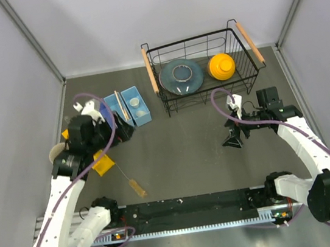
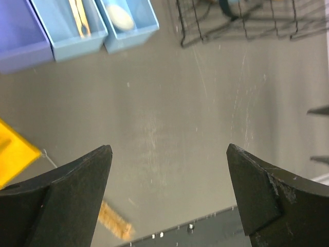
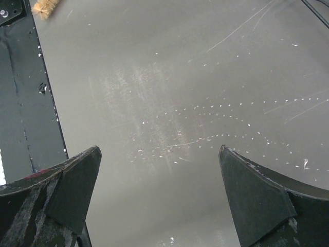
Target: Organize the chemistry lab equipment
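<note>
The left fingers (image 2: 67, 190) and right fingers (image 3: 257, 195) both stand wide apart, holding nothing. The wire brush (image 1: 139, 190) lies flat on the worktop (image 1: 187, 151) near the left arm's base. A pinch on its thin stem could slip or scrape the worktop, and its length may overhang a blue bin (image 2: 77, 47).

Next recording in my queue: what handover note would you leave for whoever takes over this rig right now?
Left gripper: open, empty, over bare table near the bins.
Right gripper: open, empty, over bare table.
Done: the wooden stick lies in the middle bin; a white dish lies in the bin beside it.
Left: the brush lies loose on the table by the left arm and needs binning. A beige cup and a yellow item also show by the left arm.
</note>
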You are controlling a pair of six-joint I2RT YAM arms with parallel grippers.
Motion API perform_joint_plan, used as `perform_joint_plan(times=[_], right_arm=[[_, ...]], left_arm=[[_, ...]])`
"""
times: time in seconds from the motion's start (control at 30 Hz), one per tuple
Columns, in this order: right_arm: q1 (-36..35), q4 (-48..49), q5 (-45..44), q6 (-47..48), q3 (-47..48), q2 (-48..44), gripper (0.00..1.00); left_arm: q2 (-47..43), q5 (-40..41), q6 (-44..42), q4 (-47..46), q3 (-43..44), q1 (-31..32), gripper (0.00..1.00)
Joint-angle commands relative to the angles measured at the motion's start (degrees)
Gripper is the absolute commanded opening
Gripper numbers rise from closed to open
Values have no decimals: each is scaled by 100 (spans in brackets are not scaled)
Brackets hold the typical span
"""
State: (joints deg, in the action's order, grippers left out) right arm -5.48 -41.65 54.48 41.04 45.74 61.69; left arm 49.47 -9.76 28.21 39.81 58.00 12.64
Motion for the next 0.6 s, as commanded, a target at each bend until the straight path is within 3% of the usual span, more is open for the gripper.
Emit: perform_joint_plan(times=[0.0, 0.2, 0.4, 0.57], right_arm=[[73, 78, 124, 168, 6, 18, 99], [64, 87, 116, 168, 6, 62, 99], [73, 87, 133, 168, 14, 97, 99], [73, 87, 142, 168, 23, 80, 99]], left_arm=[[-640, 807, 622, 474, -543, 1034, 99], [-843, 1871, 1887, 852, -1264, 2389, 99], [-571, 2626, 3014, 1081, -1668, 3312, 99], [123, 2953, 3779, 1433, -1861, 3622, 99]])
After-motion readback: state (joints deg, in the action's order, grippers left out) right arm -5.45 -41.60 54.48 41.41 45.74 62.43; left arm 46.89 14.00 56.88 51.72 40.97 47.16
